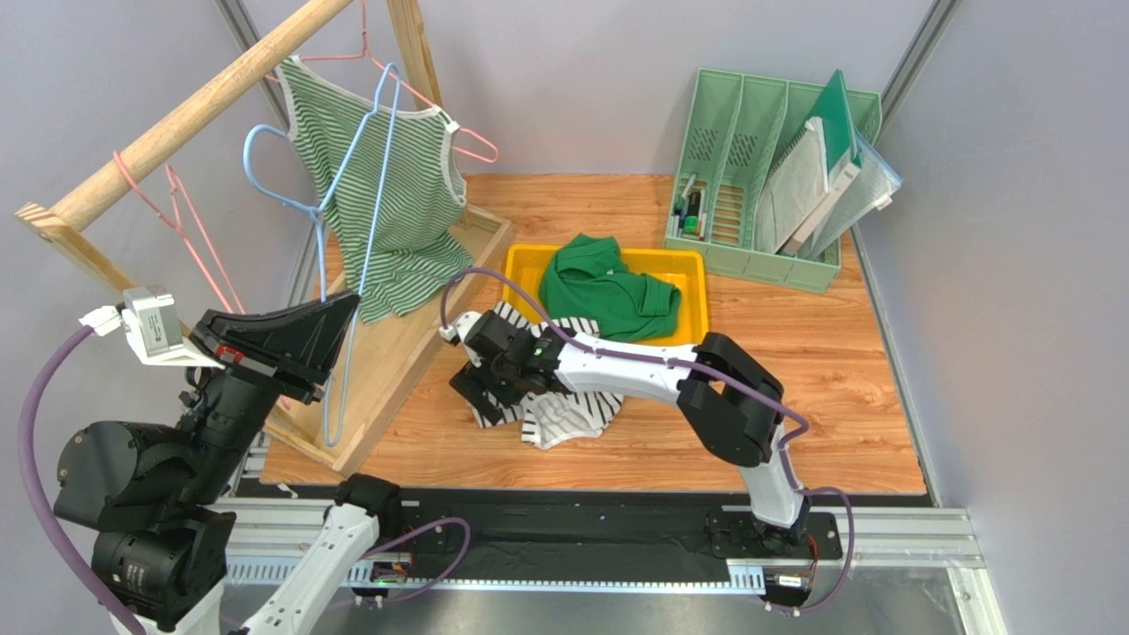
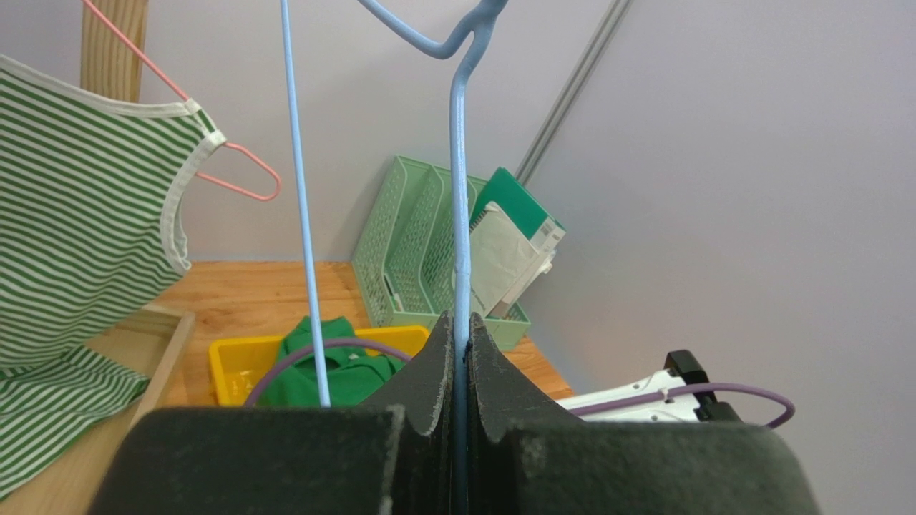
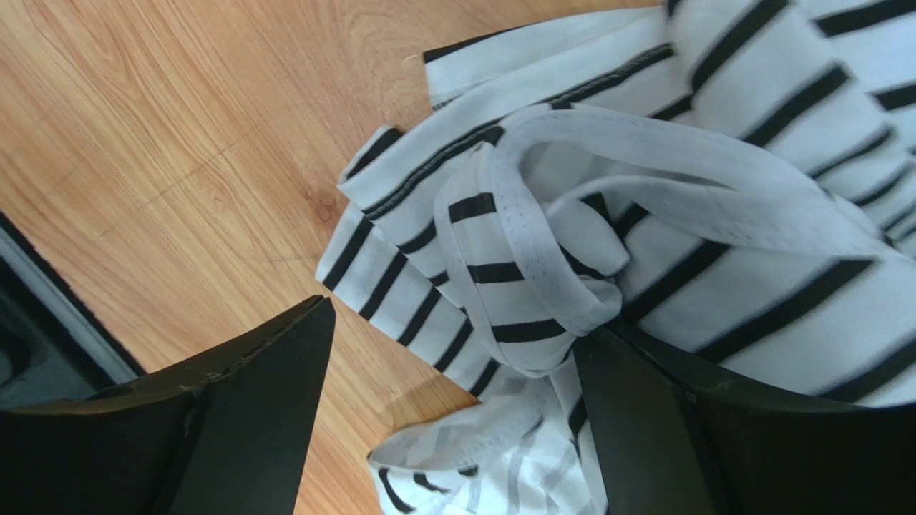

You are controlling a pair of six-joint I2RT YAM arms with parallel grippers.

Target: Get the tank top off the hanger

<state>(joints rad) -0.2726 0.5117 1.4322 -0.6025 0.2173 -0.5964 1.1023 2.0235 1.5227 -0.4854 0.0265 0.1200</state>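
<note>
- My left gripper (image 2: 460, 333) pinches the blue wire hanger (image 2: 460, 215).
- Right gripper (image 3: 452, 327) is spread over the black-and-white striped tank top (image 3: 667, 215), crumpled just in front of the yellow plastic bin (image 1: 530, 265).
- Regrasp step, I reckon; next, close again.

A crumpled white top (image 3: 667, 204) with black stripes lies on the wooden table (image 3: 161, 140) and fills the right and middle of the view. Its folds pile over one another, and a white stitched band (image 3: 543, 281) loops across the front of the heap. The right gripper (image 3: 454, 327) stands over the top's near edge, with its black fingers (image 3: 247, 418) spread wide. One finger is left of the top over bare wood. The other is at the top's lower right, against the cloth. Far left of the top, a dark strip (image 3: 38, 322) borders the wood.
</note>
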